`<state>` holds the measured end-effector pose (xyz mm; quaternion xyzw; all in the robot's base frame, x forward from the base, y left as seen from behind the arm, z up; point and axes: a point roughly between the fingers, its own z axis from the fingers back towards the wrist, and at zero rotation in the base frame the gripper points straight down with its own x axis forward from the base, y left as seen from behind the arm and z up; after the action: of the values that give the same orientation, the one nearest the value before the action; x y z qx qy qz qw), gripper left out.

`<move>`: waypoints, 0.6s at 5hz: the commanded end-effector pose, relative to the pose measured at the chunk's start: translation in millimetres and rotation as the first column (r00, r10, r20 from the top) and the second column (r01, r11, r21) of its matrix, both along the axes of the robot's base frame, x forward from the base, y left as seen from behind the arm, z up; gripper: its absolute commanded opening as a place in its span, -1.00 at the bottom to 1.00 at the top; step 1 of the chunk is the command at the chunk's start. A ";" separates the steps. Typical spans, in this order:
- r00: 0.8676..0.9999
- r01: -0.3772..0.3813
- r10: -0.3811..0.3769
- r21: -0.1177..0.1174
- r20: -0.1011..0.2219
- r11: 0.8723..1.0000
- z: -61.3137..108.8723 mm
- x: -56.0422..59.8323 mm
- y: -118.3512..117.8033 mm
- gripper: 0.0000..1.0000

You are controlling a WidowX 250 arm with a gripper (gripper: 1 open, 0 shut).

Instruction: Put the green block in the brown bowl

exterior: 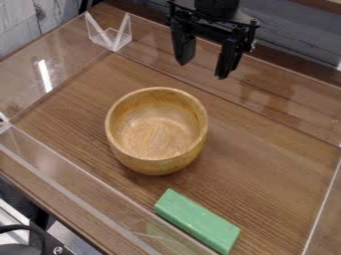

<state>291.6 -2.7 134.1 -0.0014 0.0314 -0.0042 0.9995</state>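
Observation:
The green block [196, 221], a flat matte bar, lies on the wooden table near the front edge, angled down to the right. The brown bowl [158, 128] stands upright in the middle of the table, a short way behind and left of the block, with nothing inside it. My gripper [204, 52] hangs at the back, above the table and behind the bowl, pointing down. Its dark fingers [224, 60] stand apart with nothing between them. It touches neither the bowl nor the block.
Clear plastic walls [54, 75] fence the wooden table [266, 149] on all sides. A folded clear plastic piece [110, 32] stands at the back left corner.

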 end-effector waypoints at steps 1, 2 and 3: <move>0.999 -0.044 0.044 0.000 -0.017 0.999 -5.1 -6.6 -4.4 1.00; 0.983 -0.186 0.186 -0.005 0.008 0.983 -3.6 -31.0 -20.7 1.00; 0.955 -0.297 0.297 -0.006 0.005 0.955 -5.1 -48.1 -32.8 1.00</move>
<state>240.6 -34.9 117.0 -0.0025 0.0523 0.1457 0.9879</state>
